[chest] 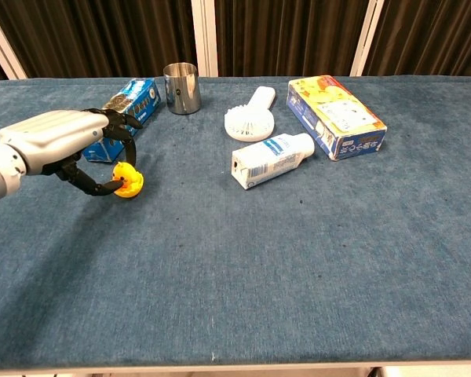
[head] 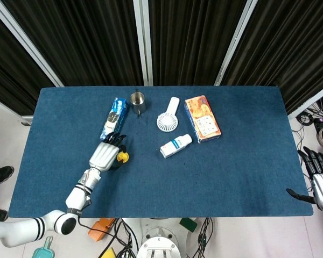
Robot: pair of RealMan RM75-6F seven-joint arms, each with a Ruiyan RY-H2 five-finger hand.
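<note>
**Currently: left hand on the yellow duck, right hand off the table edge**

Currently your left hand [chest: 63, 141] sits low over the near-left part of the blue cloth-covered table [chest: 298, 267], its dark fingers [chest: 102, 187] curled down around the small yellow rubber duck [chest: 128, 182], thumb and a finger pinching it where it rests in a small yellow dish. From the head view the same left hand [head: 104, 156] covers only part of the duck [head: 122, 157], leaving most of it showing at its right side.

Items about that hand:
- blue rectangular snack box [chest: 124, 116], lying flat just behind the hand, partly hidden by the fingers
- shiny steel cup [chest: 181, 88], upright, near the far edge, just right of the blue box

Items further right, well apart from the duck:
- white handheld fan [chest: 249, 118], lying flat
- white bottle with blue label [chest: 272, 159], on its side, just in front of the fan
- orange-and-blue cardboard box [chest: 335, 115], lying flat, right of the fan

Your right hand [head: 321, 177] shows only in the head view, beyond the table's right edge, fingers spread and holding nothing
</note>
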